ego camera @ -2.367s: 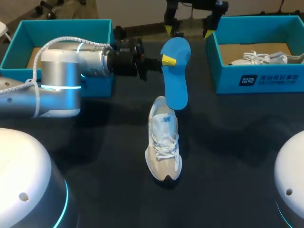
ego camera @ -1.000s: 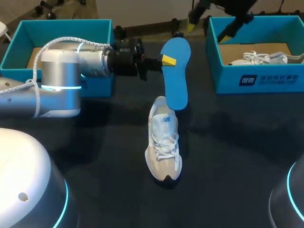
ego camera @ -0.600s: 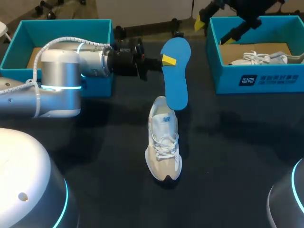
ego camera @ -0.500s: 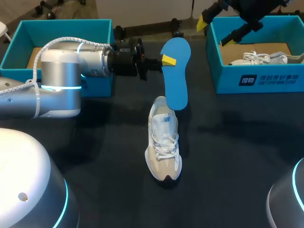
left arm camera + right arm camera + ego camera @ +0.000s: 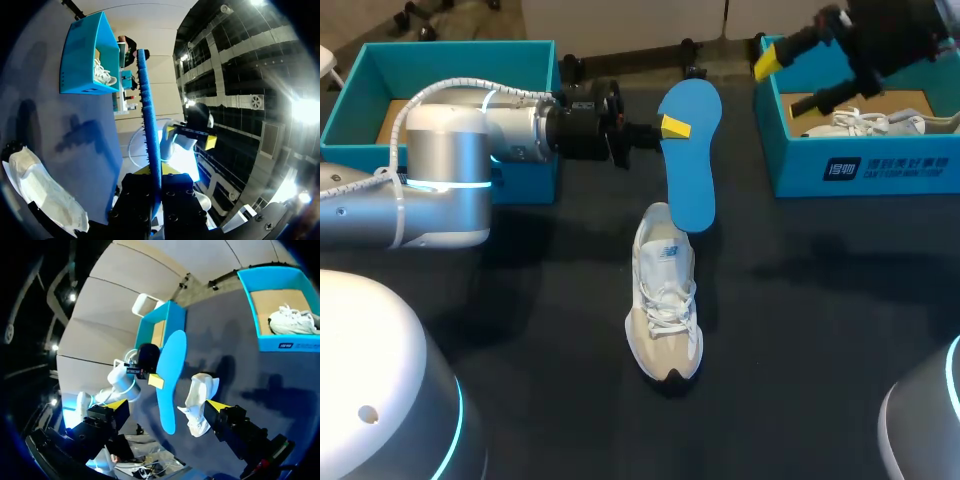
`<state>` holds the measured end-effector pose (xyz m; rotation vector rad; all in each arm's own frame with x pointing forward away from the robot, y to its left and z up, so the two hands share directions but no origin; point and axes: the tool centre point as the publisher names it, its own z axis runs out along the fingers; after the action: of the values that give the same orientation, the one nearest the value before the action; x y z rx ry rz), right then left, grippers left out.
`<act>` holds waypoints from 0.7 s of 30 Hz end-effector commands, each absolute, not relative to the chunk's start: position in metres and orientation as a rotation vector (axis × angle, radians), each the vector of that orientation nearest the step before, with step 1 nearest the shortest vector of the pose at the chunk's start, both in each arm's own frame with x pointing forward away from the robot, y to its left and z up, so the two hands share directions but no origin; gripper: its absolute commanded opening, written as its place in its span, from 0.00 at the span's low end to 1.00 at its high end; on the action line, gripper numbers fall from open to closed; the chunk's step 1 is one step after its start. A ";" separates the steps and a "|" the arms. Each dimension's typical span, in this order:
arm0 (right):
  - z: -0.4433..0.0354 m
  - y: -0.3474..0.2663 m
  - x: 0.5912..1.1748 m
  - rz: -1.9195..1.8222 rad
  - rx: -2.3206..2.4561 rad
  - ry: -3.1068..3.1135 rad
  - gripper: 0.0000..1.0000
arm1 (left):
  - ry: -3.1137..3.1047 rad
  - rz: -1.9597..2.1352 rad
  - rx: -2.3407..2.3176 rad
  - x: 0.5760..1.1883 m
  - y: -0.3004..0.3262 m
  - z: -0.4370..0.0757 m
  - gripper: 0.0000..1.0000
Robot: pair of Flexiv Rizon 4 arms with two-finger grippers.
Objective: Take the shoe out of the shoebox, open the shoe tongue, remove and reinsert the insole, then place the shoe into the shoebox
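Observation:
My left gripper [image 5: 670, 127] is shut on the wide forefoot end of a blue insole [image 5: 692, 170], which is held roughly flat above a beige-and-white shoe [image 5: 665, 300] on the dark table. In the left wrist view the insole [image 5: 149, 120] stretches edge-on from between the fingers, and the shoe [image 5: 40, 195] lies below and beside them. My right gripper [image 5: 798, 82] hovers open over the near-left wall of the right shoebox [image 5: 865, 165], holding nothing. The right wrist view looks past the open right gripper [image 5: 167, 405] at the insole [image 5: 171, 365] and the shoe [image 5: 201, 397] far ahead.
A second white shoe [image 5: 865, 122] lies inside the right blue shoebox. Another blue shoebox [image 5: 440, 60] stands at the back left behind my left arm. The dark tabletop [image 5: 800, 330] spreads in front of and to both sides of the shoe.
My right gripper has swung rightwards, away from the insole, and now sits over the right shoebox's left wall. The left arm, insole and shoe have not moved.

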<state>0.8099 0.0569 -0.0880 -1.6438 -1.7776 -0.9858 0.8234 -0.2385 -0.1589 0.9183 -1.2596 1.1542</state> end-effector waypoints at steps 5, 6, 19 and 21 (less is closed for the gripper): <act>-0.110 0.040 0.803 -1.163 -1.463 -1.574 1.00 | -1.261 1.155 0.921 0.822 -0.238 -0.159 0.00; -0.112 0.038 0.803 -1.165 -1.461 -1.571 1.00 | -1.261 1.155 0.921 0.822 -0.238 -0.159 0.00; -0.143 0.032 0.807 -1.223 -1.420 -1.483 1.00 | -1.261 1.155 0.921 0.822 -0.238 -0.159 0.00; -0.144 0.032 0.807 -1.225 -1.421 -1.473 1.00 | -1.261 1.155 0.921 0.822 -0.238 -0.159 0.00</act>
<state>0.8074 0.0312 -0.1398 -1.4533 -1.5083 -1.1951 0.8234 -0.2385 -0.1589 0.9183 -1.2596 1.1543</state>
